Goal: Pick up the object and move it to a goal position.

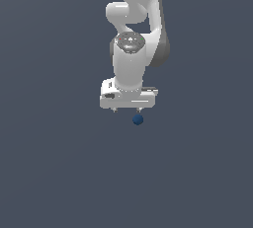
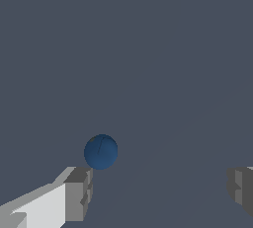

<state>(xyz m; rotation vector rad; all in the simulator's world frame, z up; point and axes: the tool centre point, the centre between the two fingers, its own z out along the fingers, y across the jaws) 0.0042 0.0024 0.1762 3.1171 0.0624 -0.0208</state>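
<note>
The object is a small dark blue ball (image 1: 138,119) on the plain grey surface, just below the white gripper's hand in the exterior view. In the wrist view the ball (image 2: 101,151) lies just beyond one grey fingertip (image 2: 79,192), near that finger's inner edge and within the gap between the two fingers. My gripper (image 1: 127,109) is open and empty, with its fingers spread wide; in the wrist view the gripper (image 2: 158,192) shows one finger at each lower corner. The ball is much narrower than the gap between the fingers.
The white arm (image 1: 131,34) rises behind the gripper toward the top of the exterior view. Only the flat grey surface (image 1: 59,163) shows around the ball.
</note>
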